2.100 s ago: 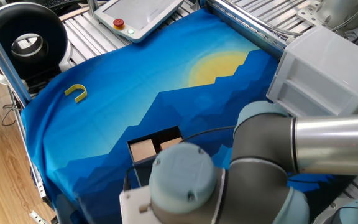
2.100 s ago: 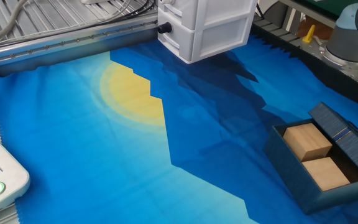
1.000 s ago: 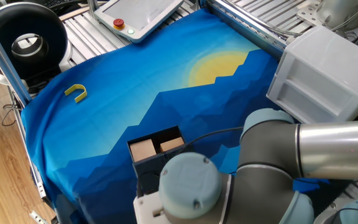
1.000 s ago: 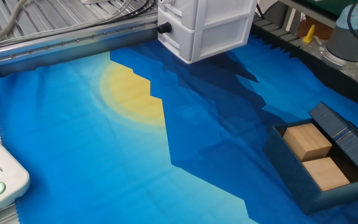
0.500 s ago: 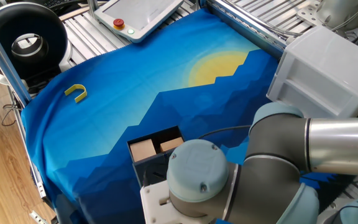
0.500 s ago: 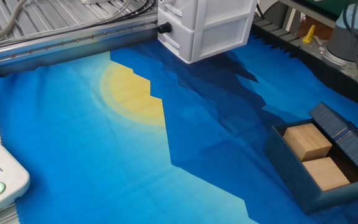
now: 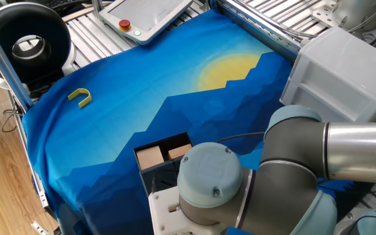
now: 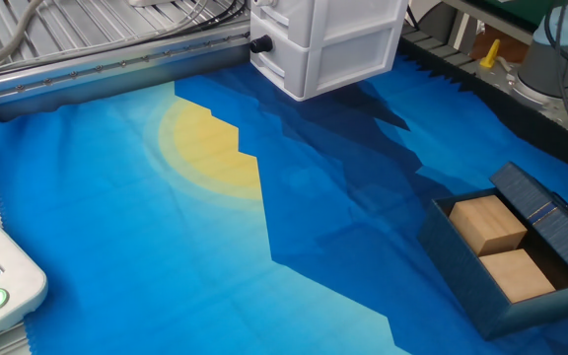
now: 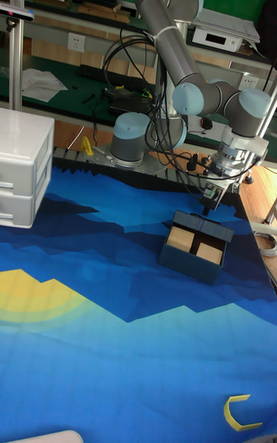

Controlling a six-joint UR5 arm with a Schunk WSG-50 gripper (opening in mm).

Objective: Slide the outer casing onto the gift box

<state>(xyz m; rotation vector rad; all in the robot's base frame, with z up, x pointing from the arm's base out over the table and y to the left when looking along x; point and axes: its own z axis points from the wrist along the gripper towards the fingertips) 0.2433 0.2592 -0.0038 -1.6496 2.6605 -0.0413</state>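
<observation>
The gift box is a dark tray holding two tan blocks, near the blue cloth's edge. It also shows in the tall view as the gift box and, half behind my arm, as the gift box. The outer casing, a dark ribbed sleeve, covers the tray's far end; in the tall view the outer casing is a narrow strip over that end. My gripper hangs just behind the casing's back edge. Its fingers are too small and dark to read.
A white plastic drawer bin stands at the cloth's far corner, also seen as the bin. A yellow U-shaped piece lies near the opposite edge. A white pendant with a red button rests beyond the cloth. My arm looms over the box's side.
In one fixed view my arm's wrist has shifted right and a little higher over two seconds. The gift box and casing have not moved.
</observation>
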